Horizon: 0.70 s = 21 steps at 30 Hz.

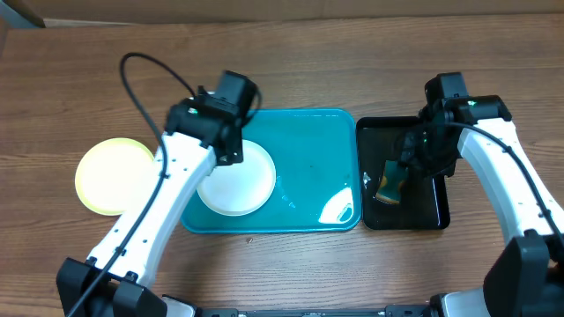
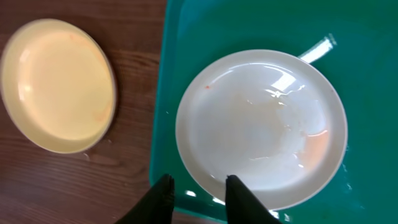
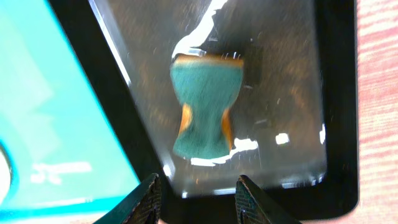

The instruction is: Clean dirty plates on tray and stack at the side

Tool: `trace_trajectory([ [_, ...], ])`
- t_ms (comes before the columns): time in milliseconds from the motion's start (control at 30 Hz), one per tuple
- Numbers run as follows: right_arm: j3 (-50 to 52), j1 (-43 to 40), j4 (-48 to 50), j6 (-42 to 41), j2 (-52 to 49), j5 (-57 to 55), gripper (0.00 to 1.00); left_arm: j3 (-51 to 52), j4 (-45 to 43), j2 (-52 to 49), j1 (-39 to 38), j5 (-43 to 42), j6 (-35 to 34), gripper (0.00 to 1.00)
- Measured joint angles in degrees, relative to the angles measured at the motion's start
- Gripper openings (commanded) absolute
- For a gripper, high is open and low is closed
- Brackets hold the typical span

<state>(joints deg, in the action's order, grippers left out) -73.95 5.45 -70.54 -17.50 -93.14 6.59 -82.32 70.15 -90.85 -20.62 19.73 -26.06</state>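
The turquoise tray (image 1: 308, 141) lies mid-table. One white plate (image 1: 236, 180) sits in its left part; in the left wrist view (image 2: 261, 127) it shows a faint orange smear near its right rim. A pale yellow-green plate (image 1: 113, 174) rests on the table left of the tray, also in the left wrist view (image 2: 59, 84). A third plate is not visible. My left gripper (image 2: 199, 178) is open and empty above the tray's left edge, by the white plate's rim. My right gripper (image 3: 198, 179) is open and empty above the black tray.
A narrow black tray (image 1: 432, 211) stands right of the turquoise tray and holds a green-and-yellow sponge (image 3: 205, 109), which also shows in the overhead view (image 1: 390, 182). The black tray's floor looks wet. A cardboard wall runs along the table's far edge.
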Motion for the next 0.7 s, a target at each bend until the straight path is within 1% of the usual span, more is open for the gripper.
trace_trajectory([
  [33,0.0,0.7,-0.7,0.0,0.7,0.0,0.43,0.0,0.1,0.0,1.3,-2.5,0.3,0.4],
  [100,0.0,2.3,-1.8,0.0,2.7,-0.1,0.44,0.0,0.5,0.0,3.0,-5.7,0.6,0.47],
  [200,0.0,4.8,-3.1,-0.3,7.3,-0.2,0.47,0.0,1.4,0.0,4.8,-9.3,1.2,0.52],
  [267,0.0,6.6,-3.6,-0.6,11.8,-0.4,0.47,0.0,1.9,0.0,5.4,-10.8,1.5,0.54],
  [467,0.9,9.4,-4.6,-2.4,23.1,-1.7,0.49,1.7,1.7,-0.3,5.7,-14.2,3.4,0.65],
  [600,3.5,9.4,-6.3,-3.0,26.1,-2.6,0.5,4.8,-0.5,-1.3,5.8,-15.3,4.0,0.72],
  [700,5.9,9.4,-6.6,-3.3,26.1,-3.0,0.52,7.4,-2.3,-2.3,6.5,-16.1,4.0,0.73],
])
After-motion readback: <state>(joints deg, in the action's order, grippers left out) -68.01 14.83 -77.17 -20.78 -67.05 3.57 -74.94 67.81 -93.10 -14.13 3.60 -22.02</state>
